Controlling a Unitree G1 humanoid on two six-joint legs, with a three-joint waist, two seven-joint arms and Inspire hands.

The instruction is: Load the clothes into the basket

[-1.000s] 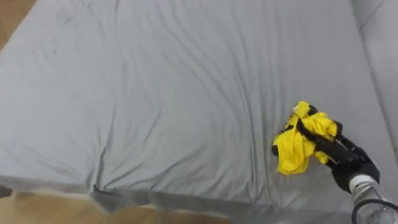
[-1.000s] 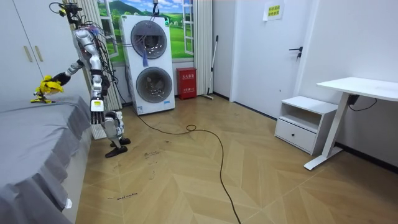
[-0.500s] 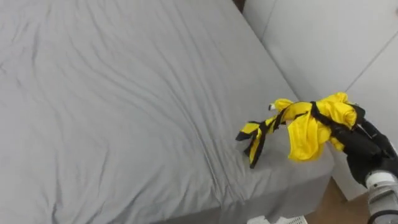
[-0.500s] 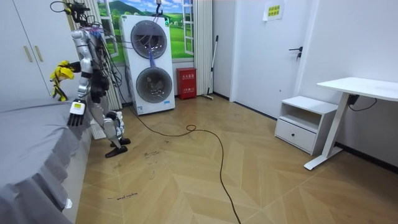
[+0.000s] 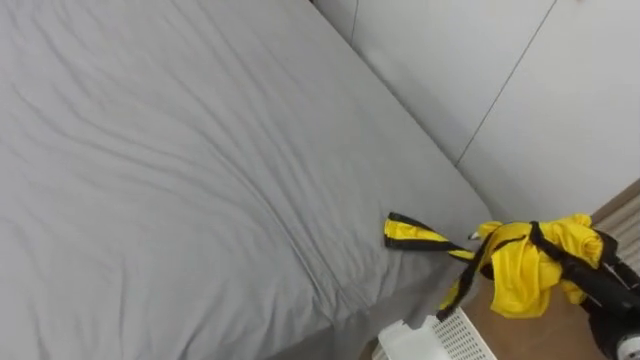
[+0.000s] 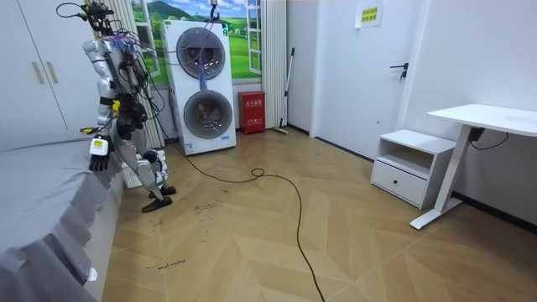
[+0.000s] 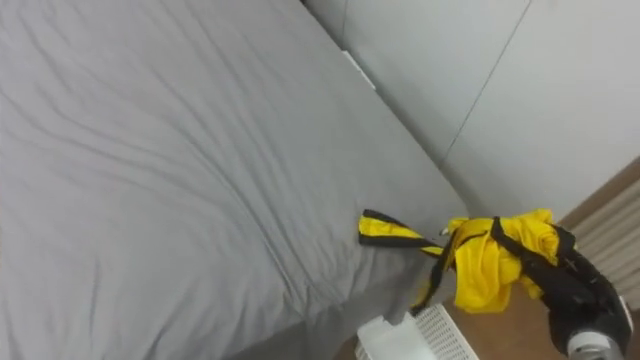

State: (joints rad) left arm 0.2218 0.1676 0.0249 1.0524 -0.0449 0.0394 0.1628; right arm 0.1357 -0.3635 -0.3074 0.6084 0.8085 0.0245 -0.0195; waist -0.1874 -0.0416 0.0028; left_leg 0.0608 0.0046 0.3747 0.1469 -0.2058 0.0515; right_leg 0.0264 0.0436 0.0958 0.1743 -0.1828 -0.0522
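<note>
A grey bed (image 5: 180, 180) with a creased sheet takes up the left and middle, running to its far corner at the right. By that corner, low in the eye views, a white slatted basket (image 5: 455, 338) stands on the floor; the lower edge cuts it off and what lies inside is hard to make out. A yellow-and-black strap (image 5: 412, 233) lies with its end on the sheet near the corner and runs right to the yellow garment (image 5: 525, 272), which hangs off the bed, just right of the basket and higher than it. The right hand (image 5: 612, 290) holds the garment, its black fingers curled round the bunched cloth, the wrist cut off at the right edge. White wardrobe doors (image 5: 520, 90) rise beyond the bed. In the room view the robot stands at the bed's side, its left hand (image 6: 99, 157) hanging by the mattress edge; whether it is spread or closed cannot be told. To the room view's right come a stacked washer and dryer (image 6: 205, 84), wood floor (image 6: 277, 243), a low white cabinet (image 6: 407, 164) and a white table (image 6: 495, 116).
</note>
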